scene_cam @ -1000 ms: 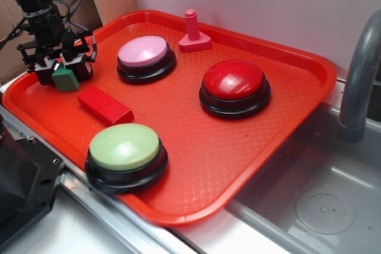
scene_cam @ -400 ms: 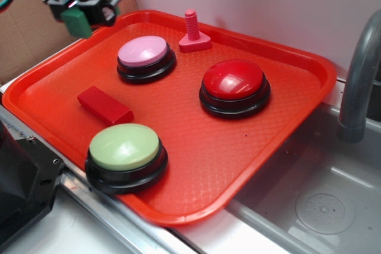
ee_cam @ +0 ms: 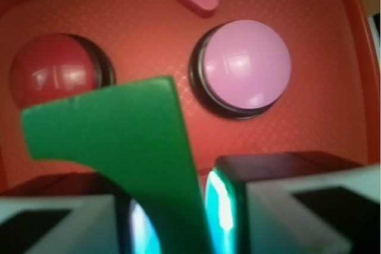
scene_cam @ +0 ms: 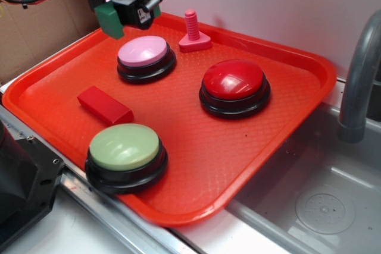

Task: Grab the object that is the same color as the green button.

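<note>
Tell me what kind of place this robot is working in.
Probably a toy or mock kitchen sink setup in a lab: a metal sink with a grey faucet sits beside the red tray, with cardboard behind.

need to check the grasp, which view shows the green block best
The wrist view: the green block fills the frame, pinched between the gripper's fingers, its curved notch visible. The exterior view shows the green block only small, held by the gripper above the tray's far left corner.

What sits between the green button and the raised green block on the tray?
The red block lies between the green button and green block, exterior view.
</note>
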Tool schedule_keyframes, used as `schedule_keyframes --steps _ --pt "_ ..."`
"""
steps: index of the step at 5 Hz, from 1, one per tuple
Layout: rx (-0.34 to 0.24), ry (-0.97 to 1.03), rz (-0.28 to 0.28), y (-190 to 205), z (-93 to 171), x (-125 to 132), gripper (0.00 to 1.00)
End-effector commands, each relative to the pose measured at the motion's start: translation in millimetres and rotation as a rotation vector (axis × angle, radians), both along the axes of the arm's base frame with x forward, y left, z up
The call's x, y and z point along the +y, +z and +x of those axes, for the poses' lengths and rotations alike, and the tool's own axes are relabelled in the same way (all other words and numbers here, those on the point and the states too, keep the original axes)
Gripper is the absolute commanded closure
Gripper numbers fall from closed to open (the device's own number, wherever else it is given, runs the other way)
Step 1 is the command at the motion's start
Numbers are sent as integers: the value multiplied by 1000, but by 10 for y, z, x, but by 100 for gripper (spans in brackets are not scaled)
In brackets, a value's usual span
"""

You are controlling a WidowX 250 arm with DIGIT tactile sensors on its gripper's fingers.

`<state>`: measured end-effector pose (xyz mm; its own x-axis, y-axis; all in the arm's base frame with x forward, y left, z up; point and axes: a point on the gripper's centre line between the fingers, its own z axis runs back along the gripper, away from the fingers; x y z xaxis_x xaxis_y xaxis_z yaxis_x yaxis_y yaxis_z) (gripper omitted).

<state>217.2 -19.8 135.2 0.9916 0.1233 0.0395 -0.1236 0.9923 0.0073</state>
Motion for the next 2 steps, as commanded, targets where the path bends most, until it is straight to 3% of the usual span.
schedule_keyframes --steps 1,2 --pt "-61 -55 -58 131 -114 160 100" --pt "-63 -51 -56 126 -101 183 100"
